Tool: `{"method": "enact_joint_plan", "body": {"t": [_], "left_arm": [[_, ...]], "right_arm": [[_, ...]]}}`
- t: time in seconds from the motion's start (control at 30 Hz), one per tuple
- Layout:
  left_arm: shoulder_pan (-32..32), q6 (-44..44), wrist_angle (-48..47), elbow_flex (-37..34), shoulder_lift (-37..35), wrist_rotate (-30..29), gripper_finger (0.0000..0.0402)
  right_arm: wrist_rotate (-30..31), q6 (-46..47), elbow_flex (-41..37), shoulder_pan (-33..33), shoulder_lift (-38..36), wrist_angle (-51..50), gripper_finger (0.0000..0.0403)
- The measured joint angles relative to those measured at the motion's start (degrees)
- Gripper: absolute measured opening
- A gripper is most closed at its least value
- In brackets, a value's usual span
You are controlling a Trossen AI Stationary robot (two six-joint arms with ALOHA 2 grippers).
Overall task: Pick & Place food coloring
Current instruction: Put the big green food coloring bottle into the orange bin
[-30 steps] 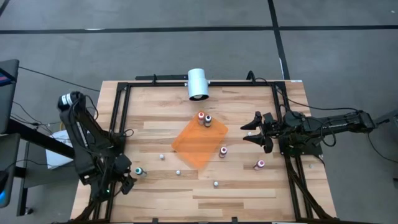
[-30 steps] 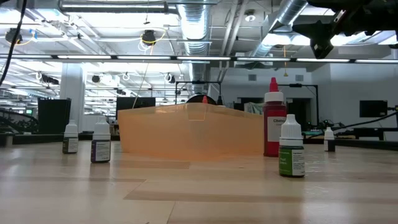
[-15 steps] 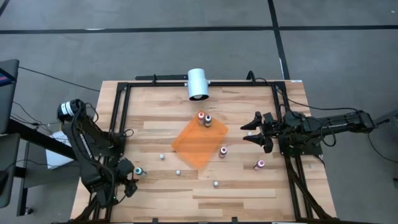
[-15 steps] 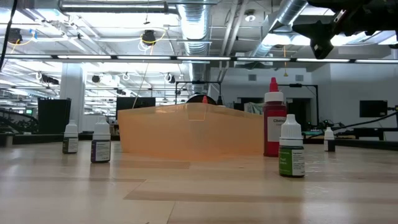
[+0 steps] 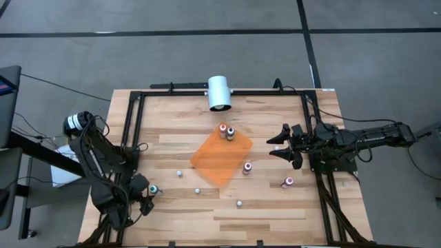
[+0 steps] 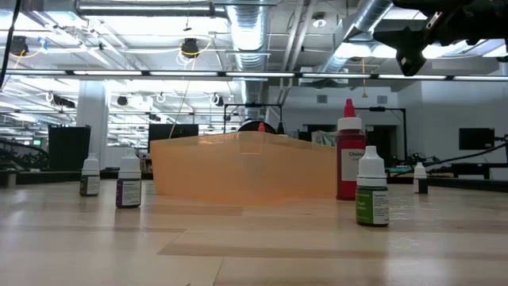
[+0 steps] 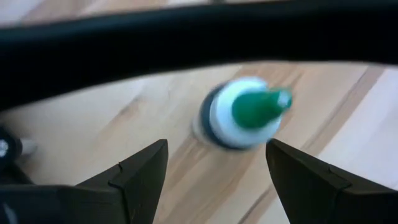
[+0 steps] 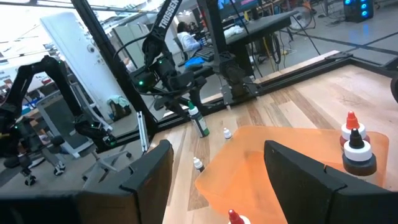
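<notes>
Wooden desk (image 5: 275,213) with a black frame, seen from above. An orange sheet (image 5: 220,158) lies near the middle, raised like a shallow translucent tray in the low view.

Food coloring bottles stand scattered on the desk:
- red-topped bottle (image 5: 222,129) and dark-topped bottle (image 5: 230,133), side by side at the far edge of the orange sheet
- pink-topped bottle (image 5: 247,167) just off the sheet's right corner
- second pink-topped bottle (image 5: 288,182) farther right, near the right frame rail
- green-topped bottle (image 5: 154,189) at the near left, upright
- three small pale bottles along the near side: (image 5: 180,173), (image 5: 197,191), (image 5: 239,203); cap colours too small to tell.

Left hand (image 5: 145,200) is low at the desk's near-left corner, just beside the green-topped bottle. Left wrist view: fingers (image 7: 140,180) spread wide, the green cap between them and a little ahead, untouched. Hand open, holds nothing.

Right hand (image 5: 278,147) hovers above the desk at the right side, pointing left toward the sheet, well apart from every bottle. Its fingers (image 8: 152,177) are spread, nothing between them. Open and empty.

White cylindrical camera (image 5: 219,93) sits on the far frame rail.
</notes>
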Motion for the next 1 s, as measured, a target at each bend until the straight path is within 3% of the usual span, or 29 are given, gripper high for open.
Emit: {"method": "enact_joint_plan", "body": {"t": [0.53, 1.0], "left_arm": [[4.7, 5.7, -1.5, 0.0, 0.0, -2.8, 0.0259], [4.8, 4.2, -1.4, 0.0, 0.0, -2.7, 0.0174]], "right_arm": [[0.0, 0.0, 0.0, 0.0, 0.0, 0.0, 0.024], [0.0, -0.2, 0.0, 0.0, 0.0, 0.0, 0.024]]}}
